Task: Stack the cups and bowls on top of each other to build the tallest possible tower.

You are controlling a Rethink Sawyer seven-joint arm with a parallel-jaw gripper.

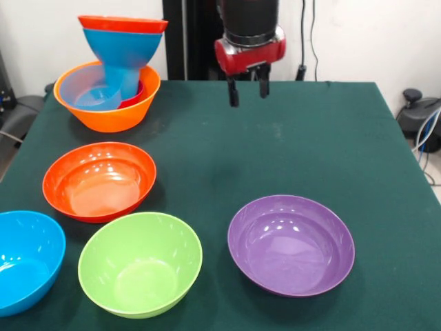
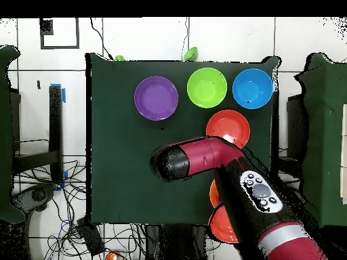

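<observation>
Nearest row: blue bowl [image 1: 26, 261] at the front view's left edge, lime green bowl [image 1: 140, 263] just beside it, purple bowl [image 1: 291, 244] apart to the right; all upright and empty on the green surface [image 1: 324, 145].
Middle: red-orange bowl [image 1: 99, 181] stands alone, just behind the lime green one, also empty.
Far left corner: orange bowl [image 1: 108, 96] carries the tower so far; inside it lie a light-blue tumbler [image 1: 88, 91] and a sliver of red cup [image 1: 136, 96], with a blue funnel-shaped bowl [image 1: 124, 55] standing on its narrow end and a shallow red bowl [image 1: 122, 24] capping it.
Fingers: the gripper [image 1: 248, 89] hangs above the far middle of the surface, its two dark fingers [image 1: 233, 92] pointing down, fully parted and empty.
Key relation: in the front view the loose bowls lie nearer the camera than the fingers, the red-orange one down-left of them, the purple one almost straight below; the tower stands to their left at about the same depth.
Judgement: four bowls remain unstacked; a rim pinch seems needed.
Risk: the tower's top looks narrow-based and tippy.
</observation>
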